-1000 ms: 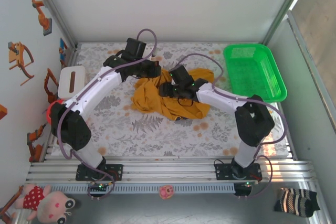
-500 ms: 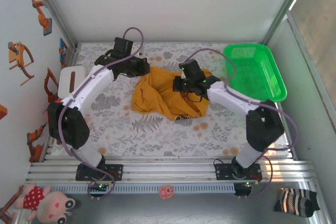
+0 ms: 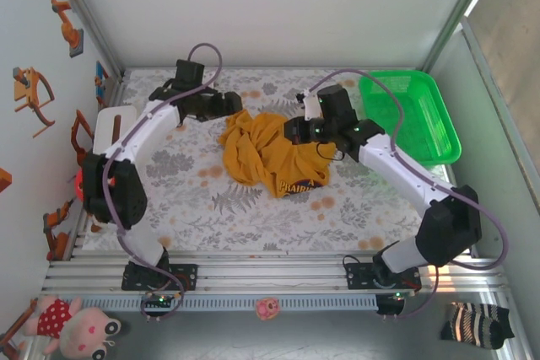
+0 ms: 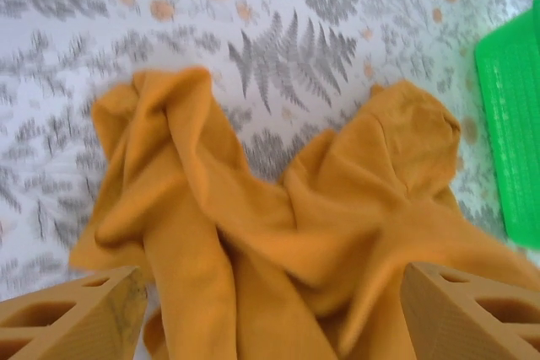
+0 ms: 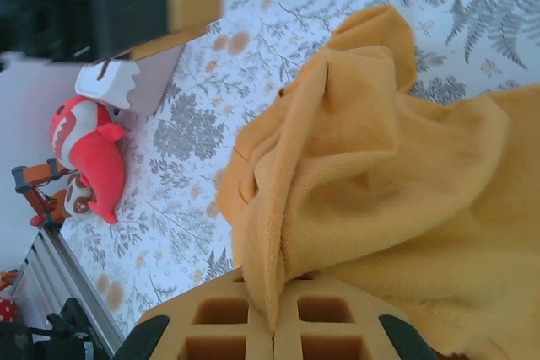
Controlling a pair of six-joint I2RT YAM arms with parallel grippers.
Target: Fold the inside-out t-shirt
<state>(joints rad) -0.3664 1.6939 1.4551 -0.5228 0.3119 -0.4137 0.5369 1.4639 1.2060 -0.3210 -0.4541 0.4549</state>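
Right claw (image 5: 272, 326) is clamped fully closed, its two fingers pressed together with a fold of the inside-out t-shirt (image 5: 380, 183) pinched between them; the mustard cloth rises in a ridge straight into the tips. From above, that claw (image 3: 297, 131) sits at the right side of the bunched t-shirt (image 3: 261, 153). Left claw (image 4: 270, 280) is spread wide, one finger at each bottom corner of its wrist view, with the t-shirt (image 4: 278, 233) lying below and between them; it's gripping nothing, and I can't tell if the tips brush the cloth. From above, the left claw (image 3: 226, 103) hovers by the far-left edge of the heap.

T-shirt itself is a crumpled pile around the middle of the fern-print surface (image 3: 186, 183), a bit toward the far side; dark lettering (image 3: 299, 183) shows on the near flap. Green basket (image 3: 413, 115) sits to its right, near but not touching.
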